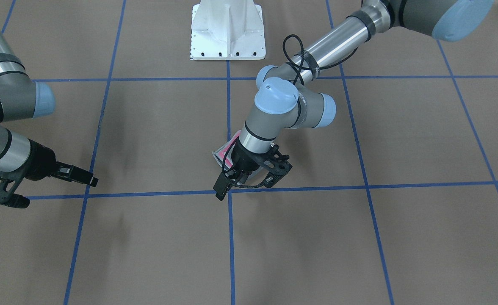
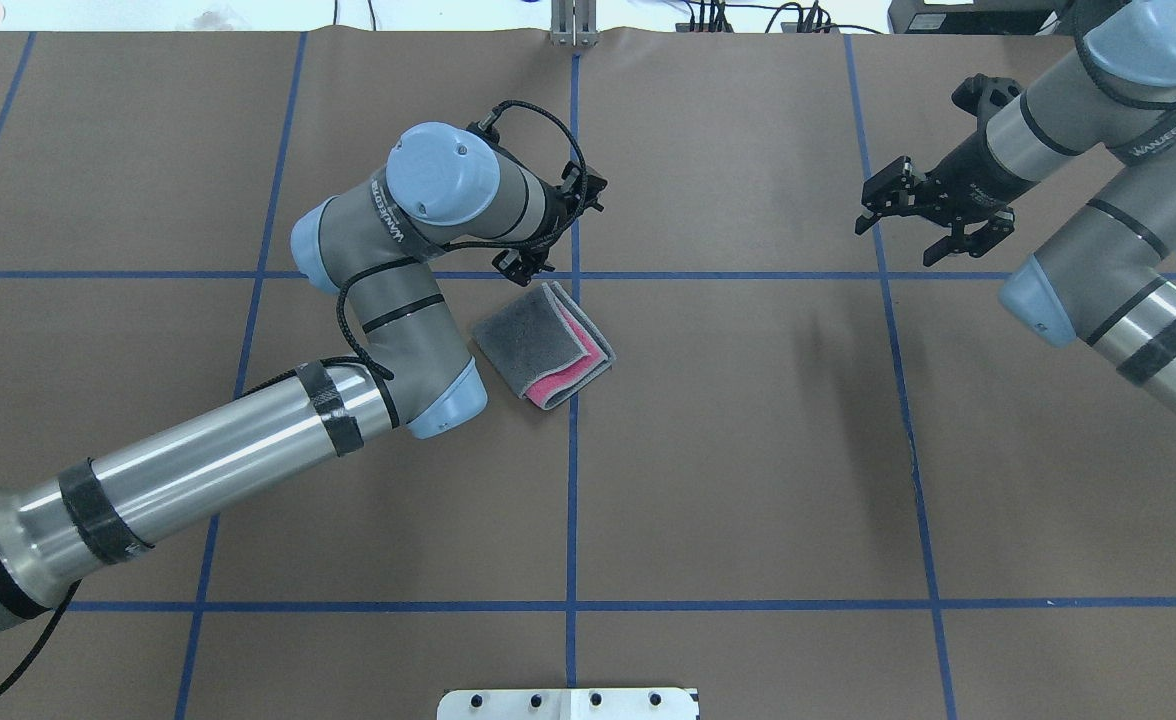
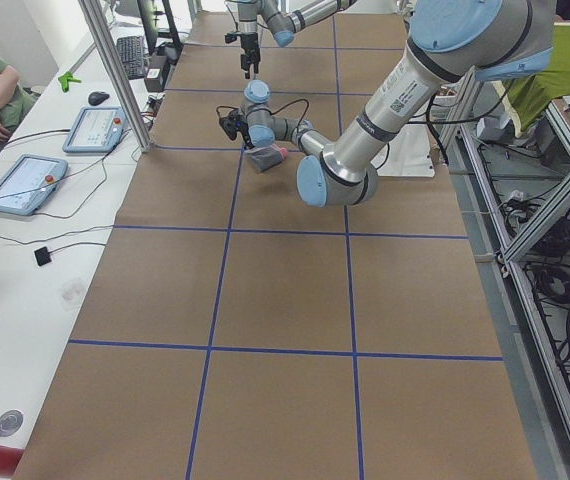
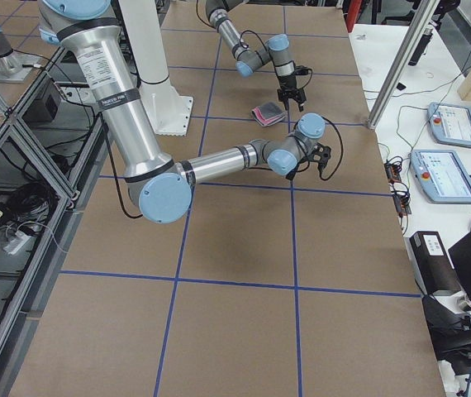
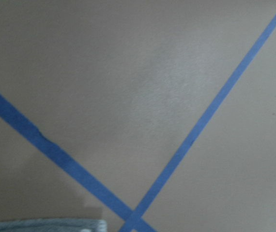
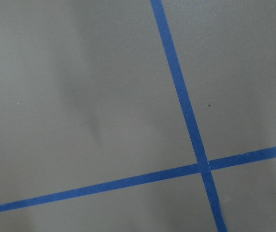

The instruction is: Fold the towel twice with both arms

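The towel (image 2: 545, 345) lies folded into a small rectangle at the table's middle. Its dark grey face is up and pink layers show along one edge. It also shows in the front view (image 1: 225, 153), mostly hidden by the left wrist, and as a grey corner in the left wrist view (image 5: 41, 225). My left gripper (image 2: 553, 235) hovers just beyond the towel's far edge, near a tape crossing. It looks open and holds nothing (image 1: 244, 184). My right gripper (image 2: 903, 230) is open and empty, raised well to the right of the towel.
The table is brown paper with a grid of blue tape lines (image 2: 575, 480). The white pedestal base (image 1: 228, 31) stands at the robot's side. Operator tablets (image 3: 23, 183) lie on a side bench beyond the table's far edge.
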You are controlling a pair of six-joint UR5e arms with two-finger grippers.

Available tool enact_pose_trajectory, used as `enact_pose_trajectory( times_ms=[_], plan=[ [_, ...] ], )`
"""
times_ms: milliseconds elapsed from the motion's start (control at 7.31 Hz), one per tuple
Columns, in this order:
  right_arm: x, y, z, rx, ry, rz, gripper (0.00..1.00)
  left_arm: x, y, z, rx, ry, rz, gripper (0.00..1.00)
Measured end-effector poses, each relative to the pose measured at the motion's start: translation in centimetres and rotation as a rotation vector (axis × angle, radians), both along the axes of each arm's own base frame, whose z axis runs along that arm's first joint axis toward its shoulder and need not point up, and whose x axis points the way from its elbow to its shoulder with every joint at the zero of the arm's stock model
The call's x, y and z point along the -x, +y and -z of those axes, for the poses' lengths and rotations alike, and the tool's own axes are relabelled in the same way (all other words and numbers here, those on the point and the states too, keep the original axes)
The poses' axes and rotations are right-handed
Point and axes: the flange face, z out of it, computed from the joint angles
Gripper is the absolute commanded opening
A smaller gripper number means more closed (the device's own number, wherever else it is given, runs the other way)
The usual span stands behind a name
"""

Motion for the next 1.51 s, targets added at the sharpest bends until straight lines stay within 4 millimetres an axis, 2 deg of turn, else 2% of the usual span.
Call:
enact_pose_trajectory(
  times_ms=[137,274,411,547,684,821,958,1232,1506],
  plan=[
    [-0.1,-0.2,0.4,-0.008,-0.004,-0.003,1.0,1.8,-1.3,0.5,0.006,0.012,-0.027,1.0],
    [-0.3,-0.4,1.2,-0.035,-0.017,-0.011,1.0,4.6,-3.1,1.0,0.006,0.011,-0.063,1.0],
    [-0.6,-0.6,1.5,-0.097,-0.026,-0.039,1.0,8.2,-5.0,1.4,-0.012,-0.013,-0.092,1.0],
    [-0.6,-0.8,1.2,-0.177,-0.011,-0.093,1.0,12.0,-6.0,1.1,-0.062,-0.066,-0.117,1.0],
    [-0.6,-0.8,0.2,-0.227,0.013,-0.14,1.0,15.7,-5.6,-1.1,-0.153,-0.156,-0.169,1.0],
    [-1.5,-0.9,-1.0,-0.254,0.036,-0.164,1.0,19.8,-4.1,-4.7,-0.263,-0.275,-0.25,1.0],
    [-3.6,-1.5,-2.3,-0.295,0.074,-0.162,1.0,25.1,-3.2,-8.6,-0.358,-0.399,-0.328,1.0],
    [-10.6,-4.0,-5.2,-0.351,0.226,-0.092,1.0,36.1,-4.2,-15.8,-0.523,-0.615,-0.493,1.0],
    [-20.0,-5.7,-8.4,-0.356,0.374,0.022,1.0,45.5,-3.8,-23.5,-0.681,-0.761,-0.685,1.0]
  ],
)
